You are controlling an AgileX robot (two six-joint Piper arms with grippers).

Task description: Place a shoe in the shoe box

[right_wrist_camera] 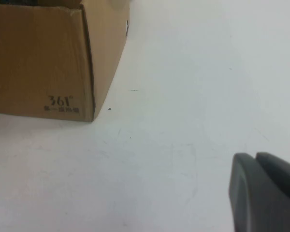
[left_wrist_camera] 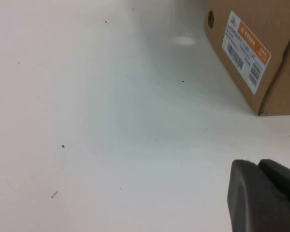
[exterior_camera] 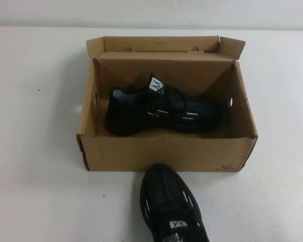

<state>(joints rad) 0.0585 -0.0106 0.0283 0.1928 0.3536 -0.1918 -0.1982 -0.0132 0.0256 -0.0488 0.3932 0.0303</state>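
On the white desk (exterior_camera: 35,126) the shoe box (exterior_camera: 166,151) was placed with its lid folded open toward the far side. Inside the box one shoe (exterior_camera: 164,111) was laid on its side across the bottom, with the white tongue tag turned up and the toe pointed to the robot's right. A second shoe (exterior_camera: 169,206) of the same look was set on the desk just in front of the near wall of the box, with its toe close to the cardboard.

In the high view neither arm was seen. In the left wrist view the left gripper (left_wrist_camera: 268,195) was held low over the bare desk, well apart from a corner of the box that carried an orange and white label (left_wrist_camera: 246,50). In the right wrist view the right gripper (right_wrist_camera: 266,191) was held over the desk, near the box corner printed with "361°" (right_wrist_camera: 60,101). Both pairs of fingers appeared pressed together, nothing being held between them.
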